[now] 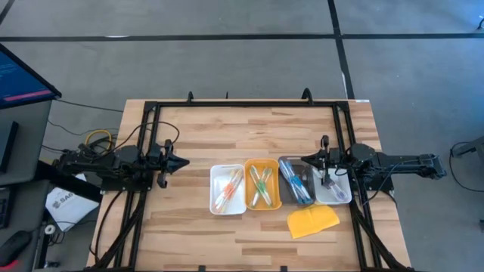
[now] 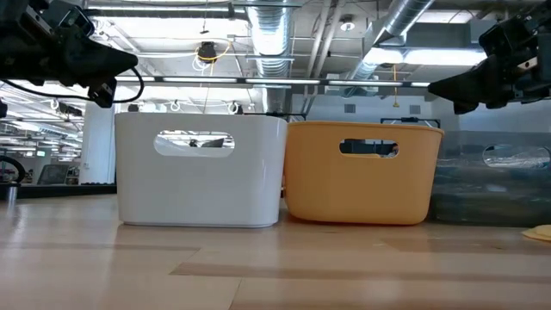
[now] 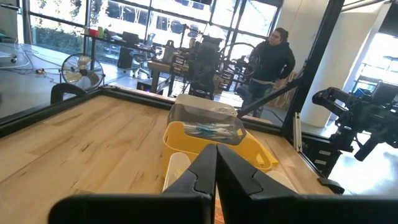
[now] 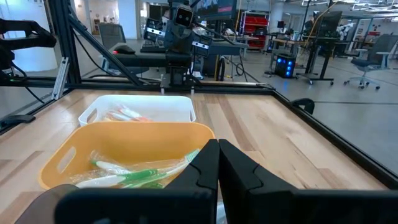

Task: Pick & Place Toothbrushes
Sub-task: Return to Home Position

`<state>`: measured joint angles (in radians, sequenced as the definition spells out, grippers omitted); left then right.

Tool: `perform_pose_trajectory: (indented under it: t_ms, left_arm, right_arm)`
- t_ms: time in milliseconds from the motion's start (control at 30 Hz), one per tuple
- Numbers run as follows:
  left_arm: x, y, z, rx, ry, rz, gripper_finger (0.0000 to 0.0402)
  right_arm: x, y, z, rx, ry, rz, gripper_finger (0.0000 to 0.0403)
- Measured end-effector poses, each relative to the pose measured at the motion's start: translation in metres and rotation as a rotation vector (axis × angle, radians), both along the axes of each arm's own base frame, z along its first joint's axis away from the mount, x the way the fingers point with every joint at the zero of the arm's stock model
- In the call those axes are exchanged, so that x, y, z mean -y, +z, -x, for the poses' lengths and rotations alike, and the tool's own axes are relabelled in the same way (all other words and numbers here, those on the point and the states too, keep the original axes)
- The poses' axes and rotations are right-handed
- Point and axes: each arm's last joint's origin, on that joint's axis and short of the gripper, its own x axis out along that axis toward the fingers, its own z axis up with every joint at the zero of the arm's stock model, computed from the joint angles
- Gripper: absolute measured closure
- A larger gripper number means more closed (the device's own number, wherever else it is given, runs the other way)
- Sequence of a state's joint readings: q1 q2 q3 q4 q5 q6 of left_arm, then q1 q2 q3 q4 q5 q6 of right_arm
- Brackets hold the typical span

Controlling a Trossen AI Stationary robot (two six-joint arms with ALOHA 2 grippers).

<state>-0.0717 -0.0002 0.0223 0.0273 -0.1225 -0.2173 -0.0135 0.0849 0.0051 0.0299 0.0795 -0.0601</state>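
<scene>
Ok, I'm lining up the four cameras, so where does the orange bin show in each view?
High view: orange bin mid-table, second from the left in the row of bins.
Low view: right of centre, standing on the table.
Left wrist view: straight ahead, behind a white bin.
Right wrist view: left of centre, that white bin behind it.
Shared landmark: the white bin beside it.

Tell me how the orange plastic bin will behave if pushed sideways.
The orange plastic bin sits flat on the wooden table, so it likely slides, not tips. Holding few toothbrushes, it is probably light. It may shove the adjacent white plastic bin.
</scene>
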Motion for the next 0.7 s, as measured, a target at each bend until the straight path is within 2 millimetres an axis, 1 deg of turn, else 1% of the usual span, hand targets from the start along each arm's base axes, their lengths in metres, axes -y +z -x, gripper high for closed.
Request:
perform_pose_trajectory:
  t_ms: [67,100,133,300,367,433,700]
  left_arm:
    - [0.000,0.000,0.000,0.000,-0.011,0.000,0.0399]
    - [0.001,0.000,0.000,0.001,-0.044,-0.002,0.0399]
    - [0.003,0.000,0.000,0.004,-0.110,-0.005,0.0399]
    - [0.016,0.001,0.003,0.009,-0.558,-0.029,0.0399]
    - [0.018,0.001,0.005,0.009,-0.661,-0.035,0.0399]
    - [0.019,0.001,0.005,0.010,-0.704,-0.037,0.0399]
    - [0.019,0.001,0.005,0.012,-0.709,-0.038,0.0399]
  right_arm:
    - [0.000,0.000,0.000,0.000,0.000,0.000,0.0403]
    - [0.000,0.000,0.000,0.000,0.000,0.000,0.0403]
    - [0.000,0.000,0.000,0.000,0.000,0.000,0.0403]
    - [0.000,0.000,0.000,0.000,0.000,0.000,0.0403]
    - [0.000,0.000,0.000,-0.001,0.000,0.000,0.0403]
    - [0.000,0.000,0.000,0.000,0.000,0.000,0.0403]
    - [0.000,0.000,0.000,0.000,0.000,0.000,0.0403]
